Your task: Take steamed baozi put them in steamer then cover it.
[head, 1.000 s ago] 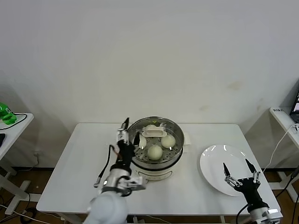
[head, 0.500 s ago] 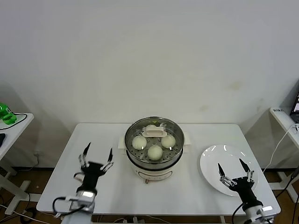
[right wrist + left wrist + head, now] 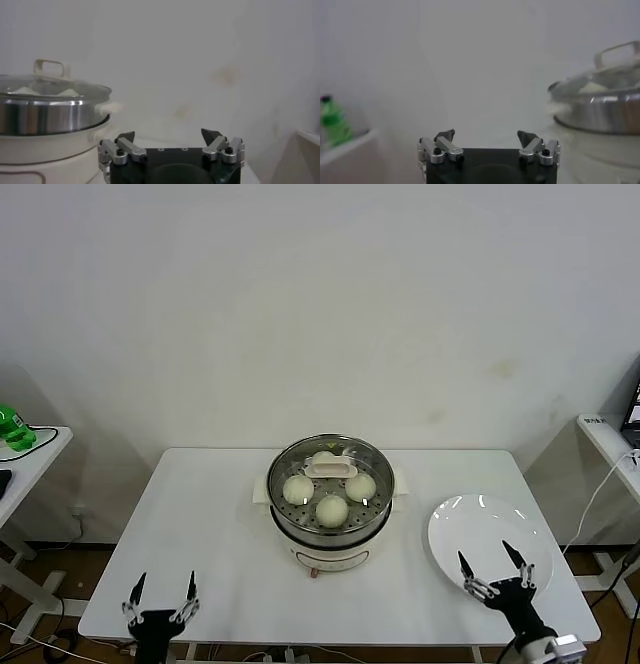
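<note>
The steamer [image 3: 330, 529] stands mid-table, a shiny steel pot on a white base. Several cream-white baozi [image 3: 332, 509] lie on its perforated tray. The glass cover [image 3: 329, 469] with its cream handle sits on top of the pot. My left gripper [image 3: 161, 589] hangs open and empty at the table's front left edge, far from the pot. My right gripper [image 3: 492, 569] is open and empty over the near side of the white plate [image 3: 480, 519]. The left wrist view shows the steamer [image 3: 600, 105] beyond the left gripper [image 3: 486, 136]. In the right wrist view, the covered steamer [image 3: 50, 110] lies past the right gripper [image 3: 170, 135].
The flat white plate at the right of the table has nothing on it. A green bottle [image 3: 10, 427] stands on a side table at far left. Another side table [image 3: 612, 439] is at far right. The white table [image 3: 200, 524] is bare to the left of the pot.
My left arm has drawn back from beside the steamer to the table's front left edge. My right gripper has slid slightly nearer the front edge. Both stay open.
</note>
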`<state>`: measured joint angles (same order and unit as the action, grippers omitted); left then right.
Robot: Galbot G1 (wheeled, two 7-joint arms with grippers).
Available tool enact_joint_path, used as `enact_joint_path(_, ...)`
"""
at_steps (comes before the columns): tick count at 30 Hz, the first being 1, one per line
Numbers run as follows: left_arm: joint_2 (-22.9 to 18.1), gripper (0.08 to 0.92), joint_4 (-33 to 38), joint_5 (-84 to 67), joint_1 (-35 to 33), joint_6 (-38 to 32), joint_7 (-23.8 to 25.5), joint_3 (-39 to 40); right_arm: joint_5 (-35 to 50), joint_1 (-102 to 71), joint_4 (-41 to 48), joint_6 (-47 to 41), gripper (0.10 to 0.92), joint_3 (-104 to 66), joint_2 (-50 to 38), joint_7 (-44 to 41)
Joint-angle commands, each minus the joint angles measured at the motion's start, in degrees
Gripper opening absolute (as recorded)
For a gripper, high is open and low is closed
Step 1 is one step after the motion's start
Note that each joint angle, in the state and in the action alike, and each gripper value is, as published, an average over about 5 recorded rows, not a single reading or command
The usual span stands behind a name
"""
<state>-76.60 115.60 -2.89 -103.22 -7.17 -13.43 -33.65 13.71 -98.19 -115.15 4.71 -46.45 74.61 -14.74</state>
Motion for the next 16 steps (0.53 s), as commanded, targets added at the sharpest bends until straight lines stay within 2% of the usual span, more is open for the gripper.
enact_joint_path(1,-1.2,0.823,-0.6,-2.9,-6.4,-1.5,-1.3,-2.0,0.6,-3.2,-0.9,-2.6,0.823,0.6,-0.3,0.3)
enact_joint_path(16,-0.8,0.823,-0.3,-0.6,-5.7,-1.3,-1.8,-1.7,0.0,-4.0,-1.8,-6.2,0.822,3.1,0.9,0.6)
